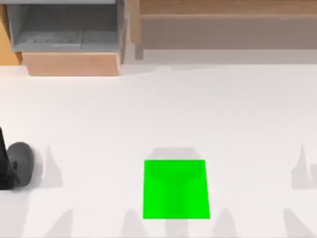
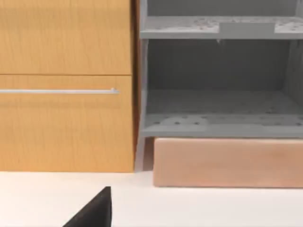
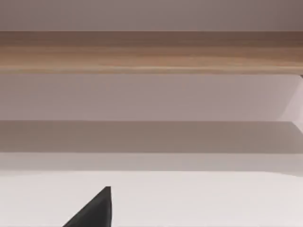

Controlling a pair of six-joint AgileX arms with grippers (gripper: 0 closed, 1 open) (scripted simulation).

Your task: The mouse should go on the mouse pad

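Observation:
The mouse is a small dark grey oval lying on the white table at the far left edge of the top view. My left gripper shows as a black shape right beside the mouse, against its left side; whether it touches the mouse I cannot tell. The mouse pad is a flat bright green square near the front middle of the table, far to the right of the mouse. A black wedge of my left gripper juts into the left wrist view, and a like wedge of my right gripper into the right wrist view.
A wooden cabinet with a grey open shelf stands at the back left, with a wooden block in front of it. A long wooden ledge runs along the back right. White table lies between mouse and pad.

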